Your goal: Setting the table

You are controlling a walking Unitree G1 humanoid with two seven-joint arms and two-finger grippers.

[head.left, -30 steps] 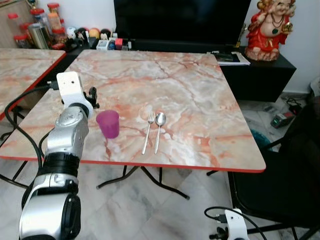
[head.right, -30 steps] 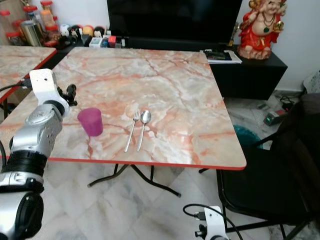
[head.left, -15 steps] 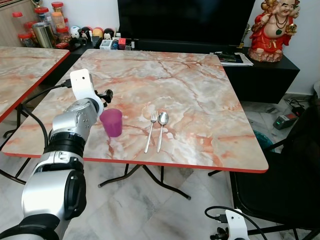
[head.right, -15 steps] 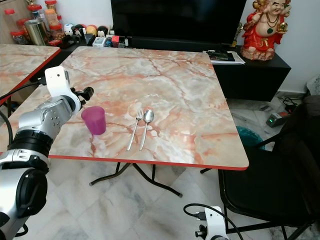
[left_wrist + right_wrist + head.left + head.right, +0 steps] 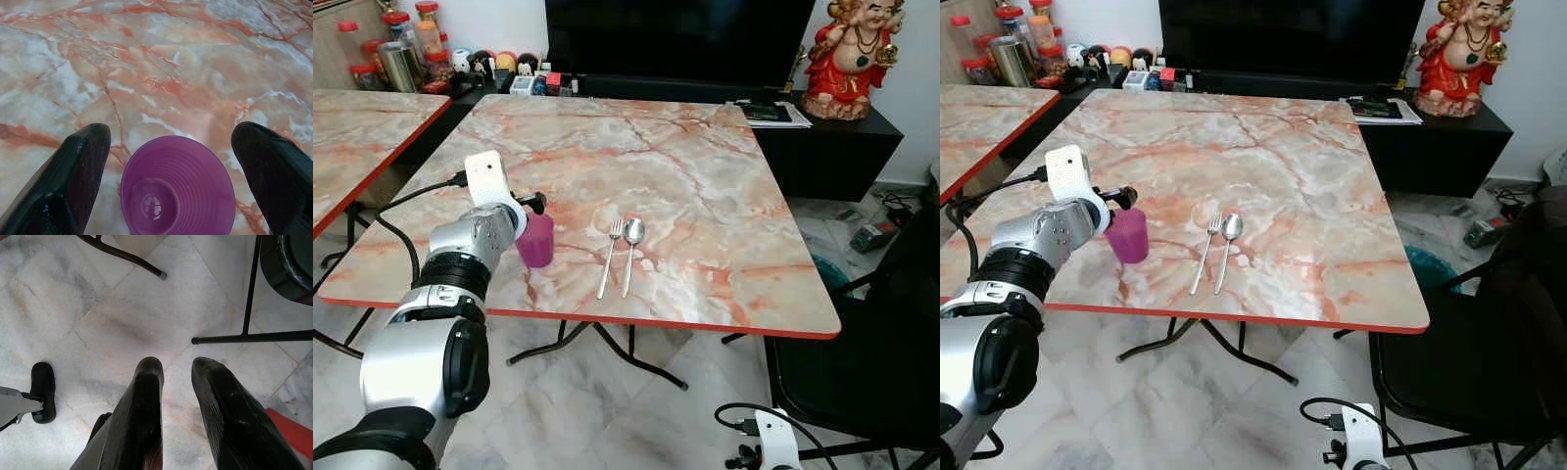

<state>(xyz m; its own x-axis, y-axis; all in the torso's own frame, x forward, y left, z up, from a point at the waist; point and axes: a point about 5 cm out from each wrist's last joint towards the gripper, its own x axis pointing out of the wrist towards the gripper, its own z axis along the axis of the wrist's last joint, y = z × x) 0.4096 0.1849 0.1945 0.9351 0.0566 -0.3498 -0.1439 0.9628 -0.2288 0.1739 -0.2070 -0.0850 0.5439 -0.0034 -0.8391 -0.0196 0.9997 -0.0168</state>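
Purple cup (image 5: 535,239) stands upright on the marble bench (image 5: 705,196), towards its near left part, with a fork (image 5: 609,257) and a spoon (image 5: 628,253) lying side by side just to its right. Over the last second the left gripper (image 5: 171,147) has closed in on the cup from the left: a second ago its wrist sat apart from the cup, and now the black fingers are close to its rim, not yet around it. In the left wrist view the fingers (image 5: 80,166) are spread wide, one on each side of the cup's open rim, with bench showing between each finger and the cup, so nothing is pinched yet. The cup itself looks to stand in the same spot beside the cutlery; the slight shift of the whole scene comes from the head camera moving.

This suggests the robot is still on its approach and is lining up to take hold of the cup, probably to place it properly relative to the fork and spoon. The next move would call for lowering the open fingers around the cup, then bringing them together evenly; the cup looks light and thin-walled, so an off-centre squeeze could tip or push it.

The right gripper (image 5: 181,396) hangs idle low beside the robot, over the tiled floor (image 5: 122,308), its fingers a little apart and holding nothing.
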